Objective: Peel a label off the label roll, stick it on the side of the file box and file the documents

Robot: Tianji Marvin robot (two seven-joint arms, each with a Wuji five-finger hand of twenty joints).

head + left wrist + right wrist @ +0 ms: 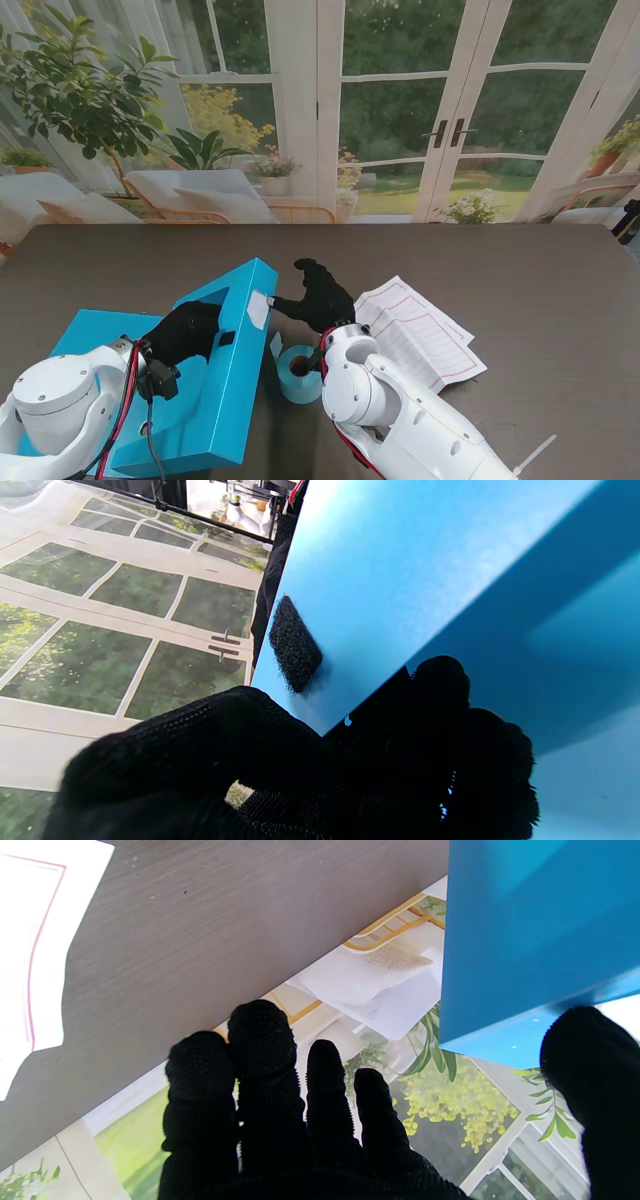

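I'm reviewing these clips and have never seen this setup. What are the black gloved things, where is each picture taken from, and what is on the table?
The black gloves are a robot's two five-finger hands. The wide picture looks down from a stand above the robot's shoulders; the other two come from cameras on each wrist, looking along the fingers.

On the dark table lies an open blue file box. The left hand grips its raised wall, with fingers on both sides of the edge near a black fastening patch. The right hand has its fingers spread; the thumb reaches to a small white label on the box's side. Whether it touches the label I cannot tell.

Beside the box stand a blue label roll and, to the right, lined papers.
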